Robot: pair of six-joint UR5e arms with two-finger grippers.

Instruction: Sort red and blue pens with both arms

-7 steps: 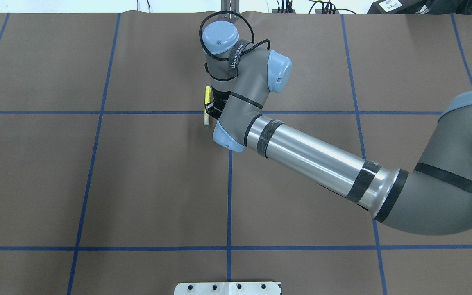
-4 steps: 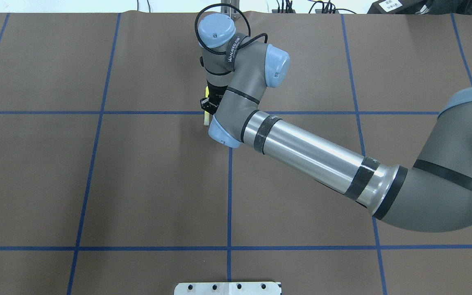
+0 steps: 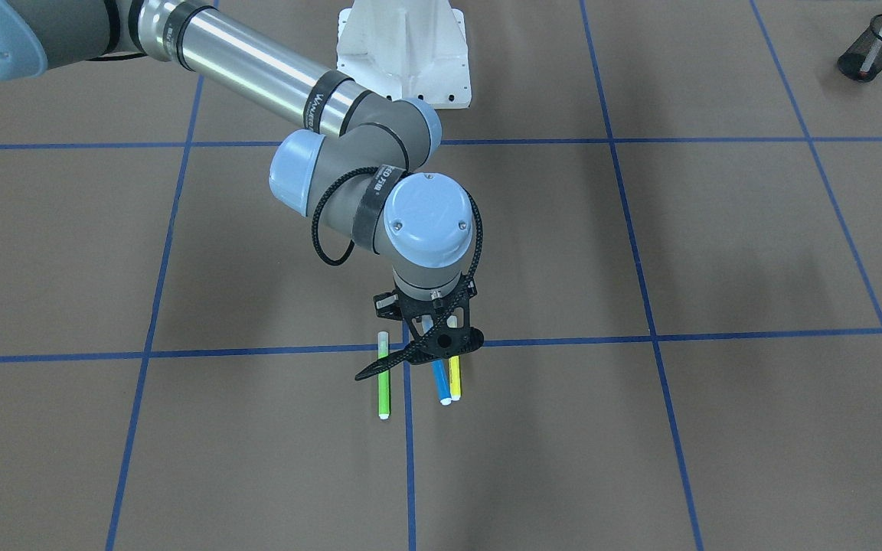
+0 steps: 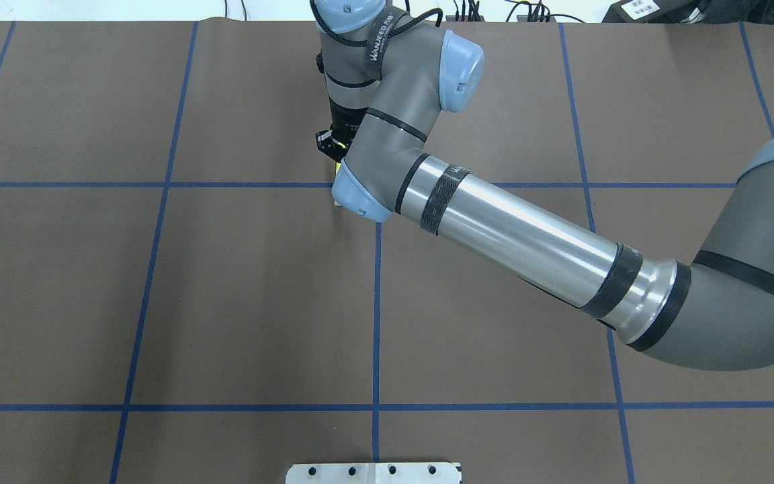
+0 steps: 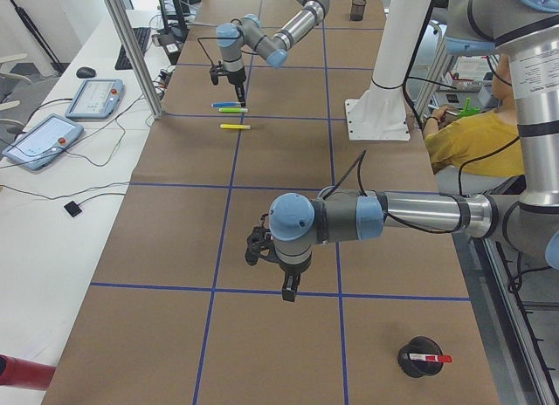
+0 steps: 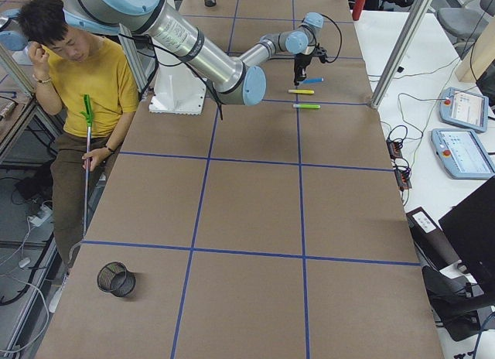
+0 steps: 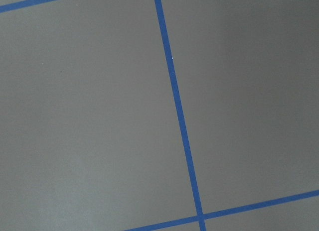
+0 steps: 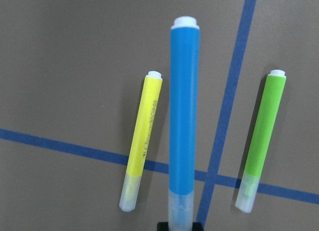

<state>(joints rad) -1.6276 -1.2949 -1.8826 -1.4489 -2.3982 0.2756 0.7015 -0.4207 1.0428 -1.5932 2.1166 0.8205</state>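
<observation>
Overhead exterior: right arm (image 4: pixel 521 235) hides blue pen (image 3: pixel 440 383).

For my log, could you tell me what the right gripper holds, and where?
The right gripper holds the blue pen by its clear-capped end.

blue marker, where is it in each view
Front-facing: blue marker lower centre.
Overhead: hidden behind the right arm.
Exterior left: blue marker upper left.
Exterior right: blue marker upper right.
Left wrist: not in it.
Right wrist: blue marker centre.
Landmark: yellow marker beside it.
</observation>
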